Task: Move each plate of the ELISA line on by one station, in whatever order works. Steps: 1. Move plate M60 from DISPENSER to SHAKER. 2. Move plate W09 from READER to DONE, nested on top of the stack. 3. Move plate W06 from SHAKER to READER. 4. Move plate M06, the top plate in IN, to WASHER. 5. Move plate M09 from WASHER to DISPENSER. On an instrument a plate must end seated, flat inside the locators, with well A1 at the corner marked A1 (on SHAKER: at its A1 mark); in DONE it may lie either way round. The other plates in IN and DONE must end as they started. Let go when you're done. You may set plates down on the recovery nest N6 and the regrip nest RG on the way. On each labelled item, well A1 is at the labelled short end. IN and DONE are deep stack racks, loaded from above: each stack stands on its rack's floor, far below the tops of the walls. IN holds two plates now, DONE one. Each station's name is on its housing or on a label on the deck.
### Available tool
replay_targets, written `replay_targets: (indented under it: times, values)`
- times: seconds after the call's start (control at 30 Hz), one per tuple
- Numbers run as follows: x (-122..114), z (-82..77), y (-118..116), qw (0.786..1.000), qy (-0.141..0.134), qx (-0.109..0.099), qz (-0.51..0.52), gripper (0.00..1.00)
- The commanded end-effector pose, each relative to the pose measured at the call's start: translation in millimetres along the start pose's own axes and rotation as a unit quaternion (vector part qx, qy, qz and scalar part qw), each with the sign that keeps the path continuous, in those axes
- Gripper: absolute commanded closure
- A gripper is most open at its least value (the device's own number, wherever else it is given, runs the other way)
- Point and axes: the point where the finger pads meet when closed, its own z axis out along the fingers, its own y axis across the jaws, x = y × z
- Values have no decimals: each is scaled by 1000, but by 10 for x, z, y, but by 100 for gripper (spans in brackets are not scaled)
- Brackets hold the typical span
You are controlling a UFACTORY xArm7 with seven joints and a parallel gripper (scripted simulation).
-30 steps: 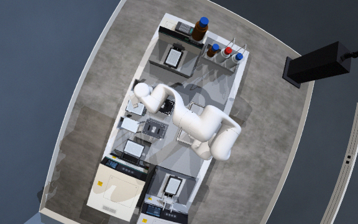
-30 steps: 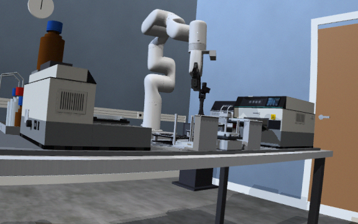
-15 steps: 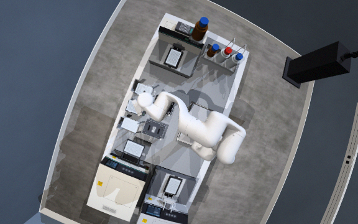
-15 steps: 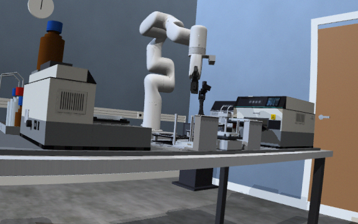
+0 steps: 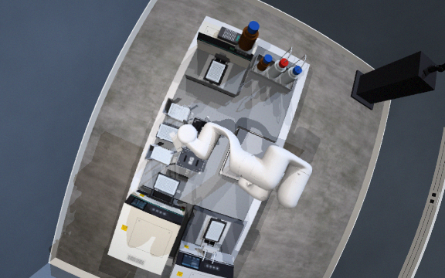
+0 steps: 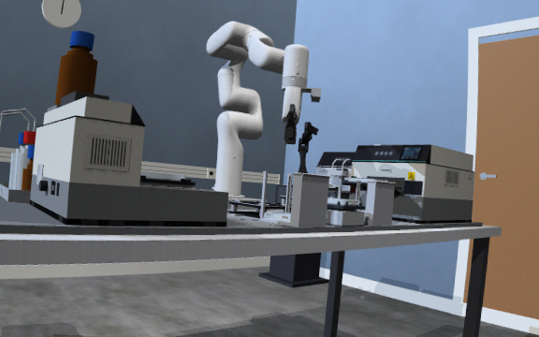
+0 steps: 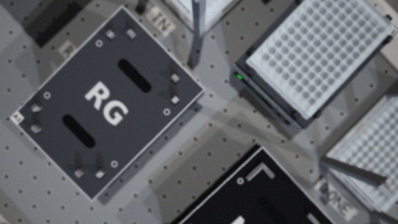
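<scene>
My gripper (image 6: 298,135) is open and empty, and hangs high above the deck. In the top view the arm's wrist (image 5: 187,135) hides it. In the wrist view no fingers show. Below it lies the empty dark regrip nest RG (image 7: 107,102) (image 5: 191,160). The SHAKER's well plate (image 7: 315,55) (image 5: 166,132) sits seated, to the upper right in the wrist view. The IN rack (image 7: 200,10) (image 5: 161,155) and the DONE rack (image 7: 370,150) (image 5: 178,112) each hold a plate. Other plates sit on the instruments at the back (image 5: 215,72), the front left (image 5: 165,184) and the front right (image 5: 215,229). Plate labels are too small to read.
A black nest (image 7: 260,195) lies beside RG, partly under the arm. Bottles (image 5: 249,35) and a bottle rack (image 5: 280,67) stand at the back. In the side view the rack walls (image 6: 309,198) and the tall instrument housings (image 6: 87,154) (image 6: 415,180) rise from the deck.
</scene>
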Motion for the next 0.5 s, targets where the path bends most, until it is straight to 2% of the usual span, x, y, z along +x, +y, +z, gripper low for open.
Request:
replay_targets:
  times: [0.0,0.47]
  values:
    - [-20,4,-151,1000,2,-2,0,0]
    - [-87,63,-541,1000,2,-2,0,0]
